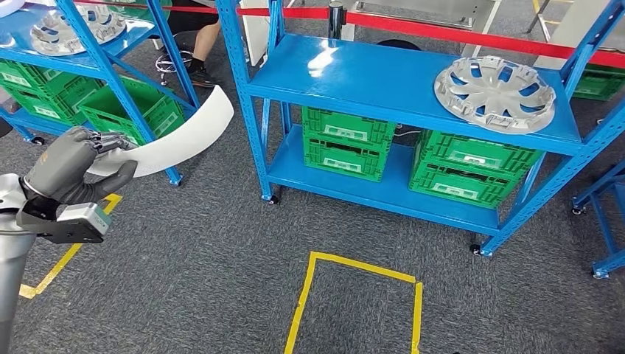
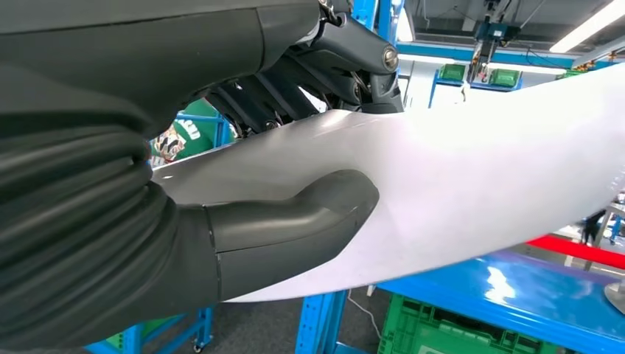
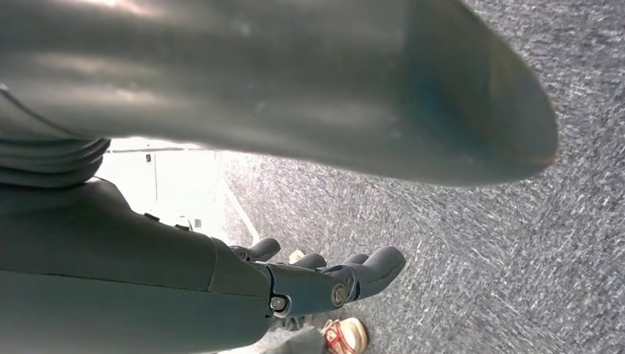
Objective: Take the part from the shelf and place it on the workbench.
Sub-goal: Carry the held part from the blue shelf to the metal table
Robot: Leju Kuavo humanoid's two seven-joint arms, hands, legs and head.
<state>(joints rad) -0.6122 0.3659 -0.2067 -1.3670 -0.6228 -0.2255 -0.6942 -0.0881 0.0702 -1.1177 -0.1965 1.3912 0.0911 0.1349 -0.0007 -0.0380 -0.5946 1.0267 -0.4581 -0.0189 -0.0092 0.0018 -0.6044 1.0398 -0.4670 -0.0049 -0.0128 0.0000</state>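
White curved part (image 1: pixel 177 136) in left hand (image 1: pixel 70 166)

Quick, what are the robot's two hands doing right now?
Left hand: holding the curved white part, thumb on one face and fingers on the other.
Right hand: holding nothing, fingers loosely apart, hanging above the grey carpet.

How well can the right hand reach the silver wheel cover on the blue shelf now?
Probably not yet. The right hand hangs low over the carpet, holding nothing. The wheel cover lies uncovered on the blue shelf top, so nothing blocks it, but the arm would first need raising.
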